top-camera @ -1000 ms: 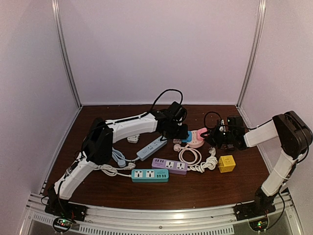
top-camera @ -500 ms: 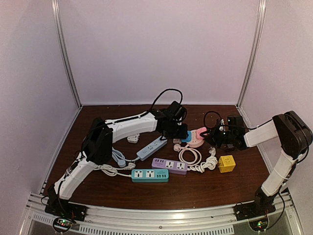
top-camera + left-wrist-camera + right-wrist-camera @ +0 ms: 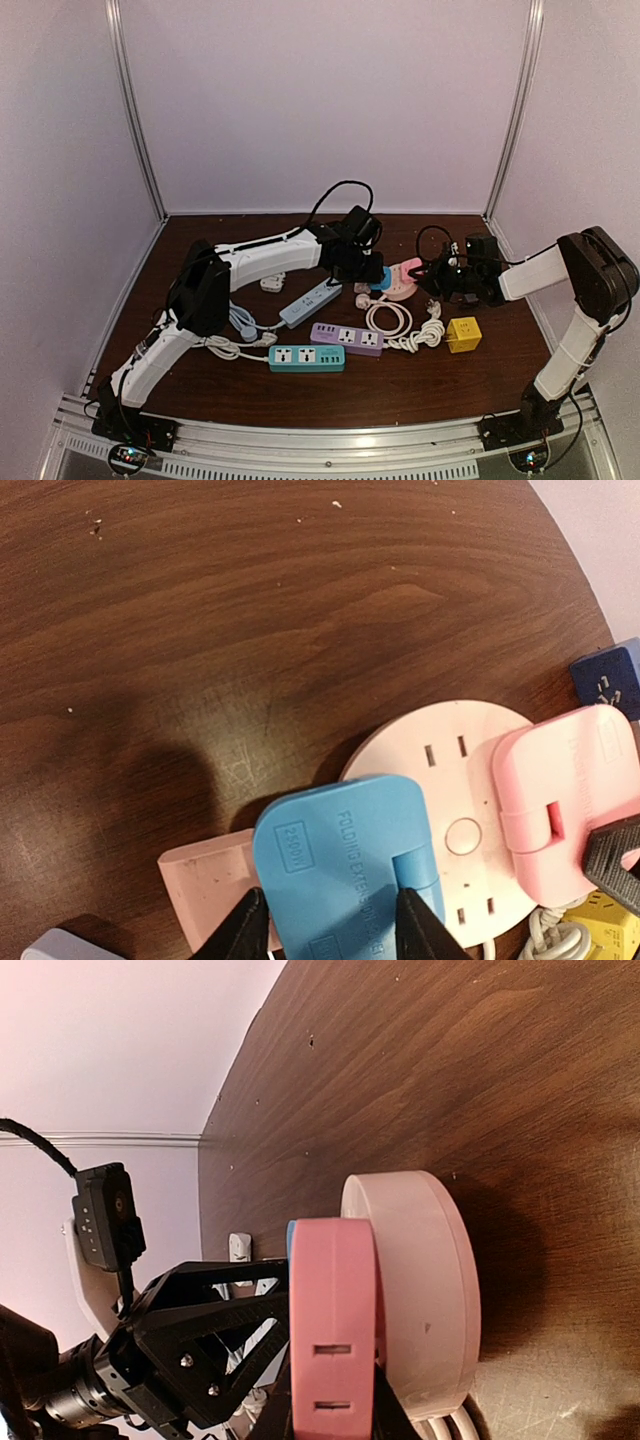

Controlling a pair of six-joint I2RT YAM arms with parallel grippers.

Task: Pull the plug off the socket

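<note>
One grip: pink plug.

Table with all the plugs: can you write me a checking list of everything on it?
Surface: dark wooden table, few pale specks.
Job's things: blue plug and pink plug sit on the round pink socket.
Clutter: teal strip, purple strip, grey-blue strip, yellow cube.
Grippers: left gripper part open at blue plug; right gripper shut on pink plug.
Cables: white cord coiled by the socket; black cable arches at the back.
Surroundings: pale walls, metal posts.
</note>
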